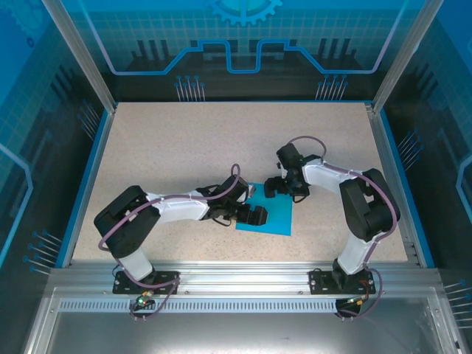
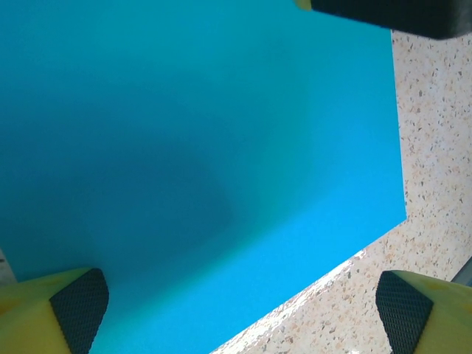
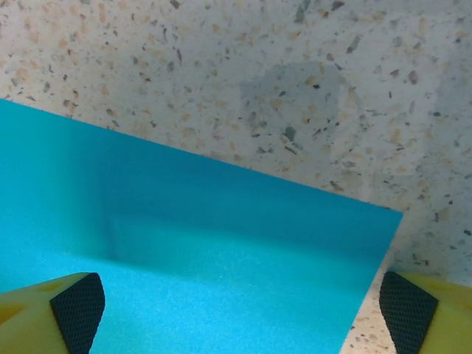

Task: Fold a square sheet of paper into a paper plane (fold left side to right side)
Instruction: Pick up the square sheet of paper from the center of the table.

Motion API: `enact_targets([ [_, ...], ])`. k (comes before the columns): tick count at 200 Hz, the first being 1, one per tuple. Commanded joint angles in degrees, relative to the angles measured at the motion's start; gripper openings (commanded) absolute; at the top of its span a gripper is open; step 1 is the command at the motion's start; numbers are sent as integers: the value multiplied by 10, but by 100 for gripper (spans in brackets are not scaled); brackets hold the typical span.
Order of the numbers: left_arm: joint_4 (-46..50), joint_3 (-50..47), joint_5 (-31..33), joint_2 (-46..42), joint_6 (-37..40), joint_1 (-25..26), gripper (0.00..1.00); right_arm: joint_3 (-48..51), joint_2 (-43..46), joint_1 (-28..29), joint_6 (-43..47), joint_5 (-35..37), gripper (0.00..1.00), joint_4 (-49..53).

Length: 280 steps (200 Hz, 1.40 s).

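**On the near middle of the surface (image 1: 184, 147): two tools, one sheet, no fold yet**

Item 1, left tool (image 1: 251, 215). We record its jaws wide apart and holding nothing. It sits low over the left part of the square sheet of paper (image 1: 276, 217). From its own wrist, the tool (image 2: 242, 310) straddles a corner of the sheet (image 2: 184, 147), with one pad (image 2: 77, 306) over blue and the other over bare speckled surface.

Item 2, right tool (image 1: 280, 186). Its jaws are likewise spread and empty, and it sits at the sheet's far edge. From its wrist, the tool (image 3: 243, 310) has a corner of the sheet (image 3: 221, 243) lying between its pads.

Item 3, the sheet. It lies flat between the two arms and, as far as we can judge, is unfolded.

Risks, as we judge them:
- Thin paper lying flat gives no edge to pinch, so a pad pushing down may skid or buckle it.
- If the left side is lifted while nothing pins the right, the whole sheet could drag and the crease could land crooked.
- The tools work close together and could knock each other.

Hidden or unclear:
- From above, the arms cover the sheet's left and far edges.
- We cannot tell whether any pad touches the paper.
- A faint line in the right wrist view may be a crease or a shadow.
- A dark block (image 2: 391, 15) is cut off at the top of the left wrist view. It is probably the other tool's finger.
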<state>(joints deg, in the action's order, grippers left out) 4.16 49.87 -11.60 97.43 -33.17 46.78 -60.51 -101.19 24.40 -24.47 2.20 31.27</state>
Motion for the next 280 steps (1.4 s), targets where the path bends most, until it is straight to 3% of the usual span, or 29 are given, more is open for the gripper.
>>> enact_targets([
  [1, 35, 5, -6, 29, -15, 5, 98, -6, -19, 15, -12, -14, 99, 34],
  [59, 41, 10, -5, 37, -13, 7, 98, 22, 0, 44, -14, -76, 99, 31],
  [103, 41, 10, -4, 38, -14, 7, 98, 28, 19, 48, -2, -106, 91, 39],
  [200, 20, -9, 31, -51, -14, -6, 98, 48, 34, 31, 17, -183, 40, -6],
  [247, 12, -40, 25, -153, -4, -73, 98, 87, 69, -5, 22, -254, 28, -75],
  [280, 8, -67, -5, -227, 22, -144, 98, 146, 116, -52, 42, -381, 22, -184],
])
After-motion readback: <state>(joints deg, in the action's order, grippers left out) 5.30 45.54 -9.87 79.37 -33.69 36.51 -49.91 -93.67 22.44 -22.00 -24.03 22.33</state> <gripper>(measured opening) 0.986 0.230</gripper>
